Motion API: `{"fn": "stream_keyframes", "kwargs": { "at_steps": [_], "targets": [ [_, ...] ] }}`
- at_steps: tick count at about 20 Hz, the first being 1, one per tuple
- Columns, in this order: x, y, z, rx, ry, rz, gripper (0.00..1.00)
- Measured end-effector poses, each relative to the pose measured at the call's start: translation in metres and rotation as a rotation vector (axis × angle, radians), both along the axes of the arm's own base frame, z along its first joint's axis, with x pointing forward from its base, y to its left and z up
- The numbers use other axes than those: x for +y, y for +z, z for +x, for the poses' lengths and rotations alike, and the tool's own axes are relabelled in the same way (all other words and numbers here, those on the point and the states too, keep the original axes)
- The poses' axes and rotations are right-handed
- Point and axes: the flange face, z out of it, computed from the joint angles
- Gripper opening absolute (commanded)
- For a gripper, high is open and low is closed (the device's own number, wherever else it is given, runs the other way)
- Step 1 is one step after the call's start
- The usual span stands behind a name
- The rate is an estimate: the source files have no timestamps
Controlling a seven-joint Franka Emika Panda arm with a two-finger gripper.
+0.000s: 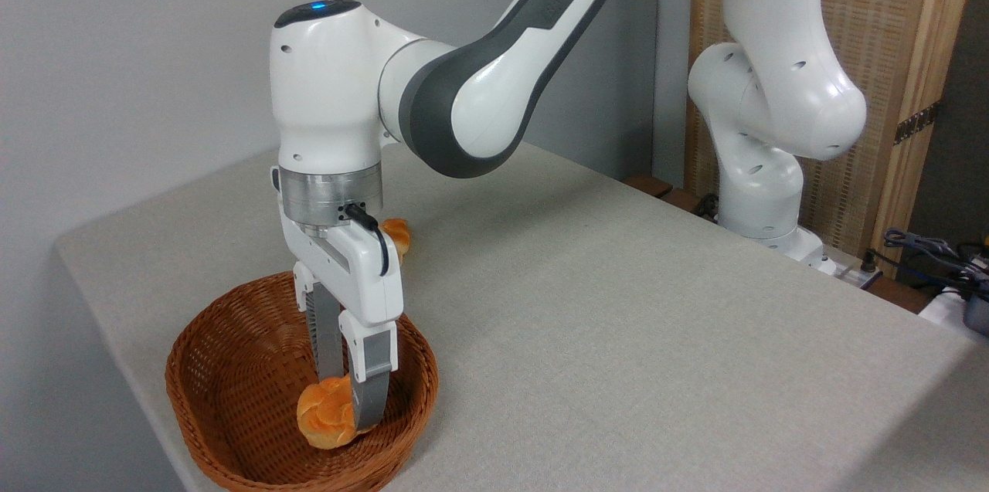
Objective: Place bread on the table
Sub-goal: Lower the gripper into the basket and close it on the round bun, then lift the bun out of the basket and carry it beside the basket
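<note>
The bread point(323, 413), a small glossy golden-orange knot bun, sits low inside the brown wicker basket point(232, 368) at the front left corner of the table point(618, 322). My gripper point(349, 398) reaches straight down into the basket. Its fingers straddle the bun: the dark ridged one behind it, the grey one point(372, 380) in front and pressed against its right side. The jaws are still open around the bun, which is at about the level of the basket floor.
A second orange bread piece point(399, 234) lies on the table behind the gripper's hand, mostly hidden. The robot base point(761, 191) stands at the table's far right edge, with cables point(927, 252) beyond. The table's left and front edges lie close to the basket.
</note>
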Motion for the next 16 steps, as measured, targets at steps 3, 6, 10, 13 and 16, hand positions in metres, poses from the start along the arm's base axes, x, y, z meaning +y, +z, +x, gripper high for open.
{"fn": "stream_keyframes", "kwargs": {
  "at_steps": [3, 6, 10, 13, 16],
  "targets": [
    [0.0, 0.0, 0.0, 0.0, -0.005, 0.001, 0.35],
    [0.0, 0.0, 0.0, 0.0, -0.006, 0.001, 0.35],
    [0.0, 0.009, -0.001, -0.002, 0.017, -0.033, 0.35],
    [-0.001, 0.057, -0.005, -0.033, 0.066, -0.14, 0.36],
    [0.0, 0.114, -0.033, -0.001, 0.066, -0.169, 0.36]
  ]
}}
